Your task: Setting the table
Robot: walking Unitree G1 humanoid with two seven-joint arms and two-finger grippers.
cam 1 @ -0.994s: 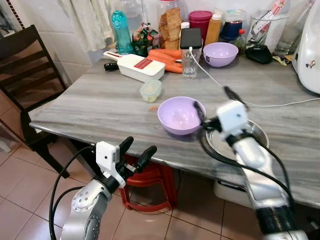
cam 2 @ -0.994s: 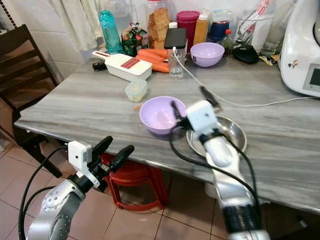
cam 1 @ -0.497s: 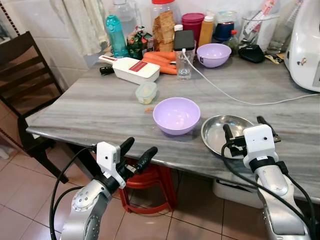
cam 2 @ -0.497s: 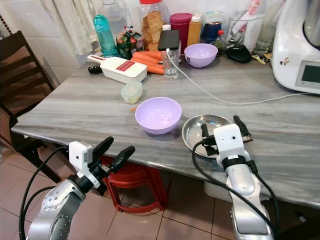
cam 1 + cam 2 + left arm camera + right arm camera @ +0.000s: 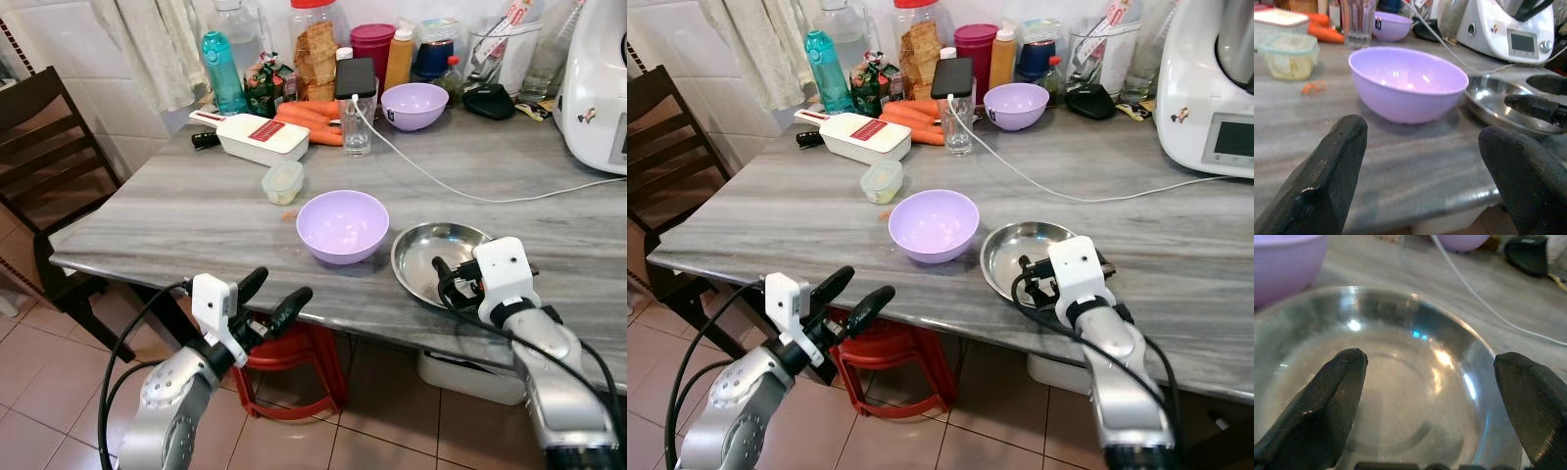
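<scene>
A lilac bowl (image 5: 343,225) stands upright near the front of the grey marble table (image 5: 176,215). Just right of it lies a shallow steel plate (image 5: 431,250). My right gripper (image 5: 1427,360) is open, low over the plate's near rim, with one finger (image 5: 441,268) over the plate's hollow, the other just outside the rim, and nothing held. My left gripper (image 5: 279,286) is open and empty, slightly above and in front of the table's edge, pointing toward the lilac bowl (image 5: 1408,83). A second lilac bowl (image 5: 414,105) sits at the back of the table.
A small lidded container (image 5: 283,180), a white slicer (image 5: 257,135), carrots (image 5: 312,117) and a glass holding a phone (image 5: 357,122) crowd the back. A white cable (image 5: 460,191) crosses the table toward a white appliance (image 5: 598,88). A dark chair (image 5: 39,137) stands left, a red stool (image 5: 284,352) underneath.
My right arm has drawn back from beside the lilac bowl and come down to the steel plate's near rim. The left arm has held its place. The camera shifted slightly.
</scene>
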